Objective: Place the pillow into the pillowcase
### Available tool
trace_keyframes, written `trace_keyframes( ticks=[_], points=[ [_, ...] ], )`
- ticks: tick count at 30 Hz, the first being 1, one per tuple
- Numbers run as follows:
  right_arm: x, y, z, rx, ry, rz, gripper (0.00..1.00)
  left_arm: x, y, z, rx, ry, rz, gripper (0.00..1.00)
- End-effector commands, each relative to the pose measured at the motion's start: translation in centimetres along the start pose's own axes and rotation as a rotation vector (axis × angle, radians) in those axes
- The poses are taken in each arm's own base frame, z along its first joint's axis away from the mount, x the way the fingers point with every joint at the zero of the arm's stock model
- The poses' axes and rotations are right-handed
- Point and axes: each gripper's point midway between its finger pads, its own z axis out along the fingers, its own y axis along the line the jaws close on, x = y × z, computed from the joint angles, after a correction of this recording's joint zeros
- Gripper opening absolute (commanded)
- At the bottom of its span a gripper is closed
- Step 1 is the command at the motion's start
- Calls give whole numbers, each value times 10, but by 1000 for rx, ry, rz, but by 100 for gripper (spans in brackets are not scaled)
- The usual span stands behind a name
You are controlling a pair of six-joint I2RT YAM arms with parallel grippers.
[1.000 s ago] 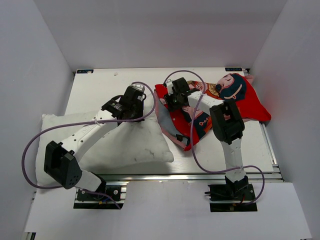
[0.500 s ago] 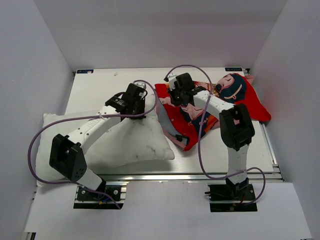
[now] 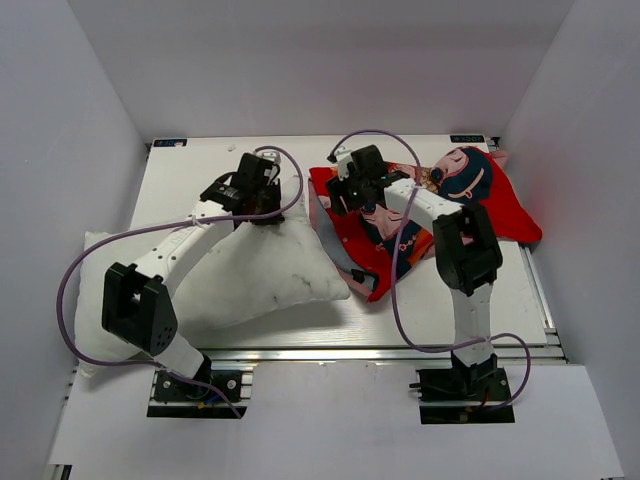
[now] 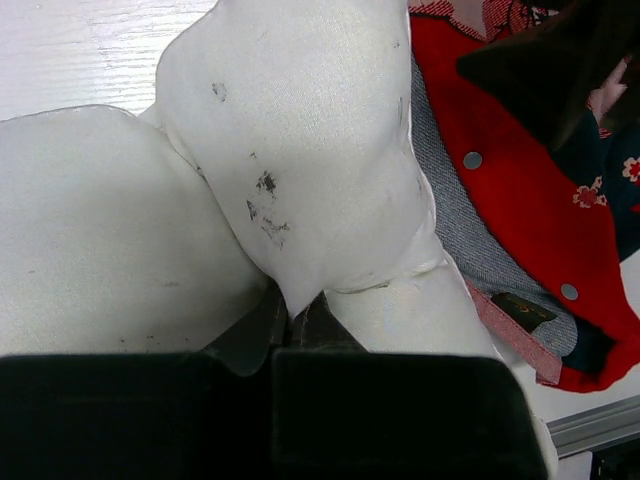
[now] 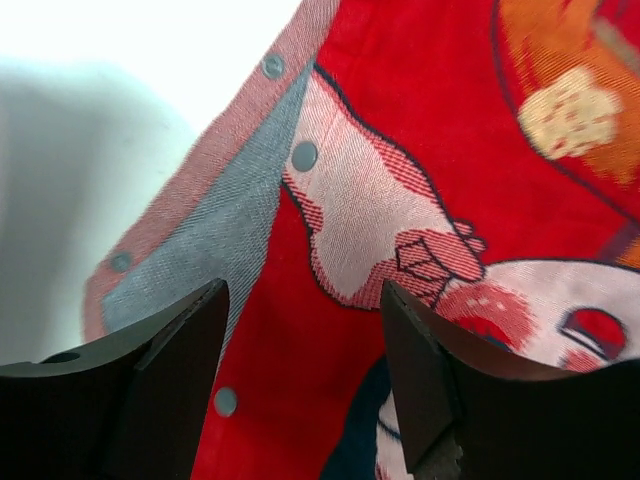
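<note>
Pillow (image 4: 300, 150) fold pinched in left hand (image 4: 291, 318).

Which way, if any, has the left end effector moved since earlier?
Yes. The left end effector, gripping the pillow, shifted toward the table's far left corner.

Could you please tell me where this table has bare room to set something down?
Bare table lies at the far-left corner, behind the pillow, and in a near strip between the pillowcase and the front rail. The middle is crowded: the left hand pinches the pillow beside the open right hand over the pillowcase.
</note>
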Motion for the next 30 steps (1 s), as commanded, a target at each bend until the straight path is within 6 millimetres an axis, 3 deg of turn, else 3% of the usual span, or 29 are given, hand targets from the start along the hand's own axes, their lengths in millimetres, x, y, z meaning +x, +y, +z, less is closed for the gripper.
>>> trace_keyframes(
  ticks=[1,6,9,13,15,19,22,30],
  points=[
    [5,-3,11,0,23,13,67,-30,-9,-25,60,-100,-9,0],
    [10,-10,24,18,41,-3,65,-23,-12,-25,92,-89,-24,0],
    [15,-12,29,25,52,-9,59,-20,-15,-24,114,-83,-36,0],
    [5,-11,21,17,28,-2,9,-19,-25,-20,169,-76,-37,0],
    [-4,-9,13,4,1,-3,2,-20,-27,-17,179,-76,-33,0],
    [-32,-7,-20,-23,-78,11,0,-25,-35,-12,222,-93,-15,0],
    [-41,-1,-38,-46,-110,14,0,-25,-40,-7,245,-84,-11,0],
    [-43,5,-54,-78,-126,74,0,-11,-41,-2,270,-48,-5,0]
  ],
)
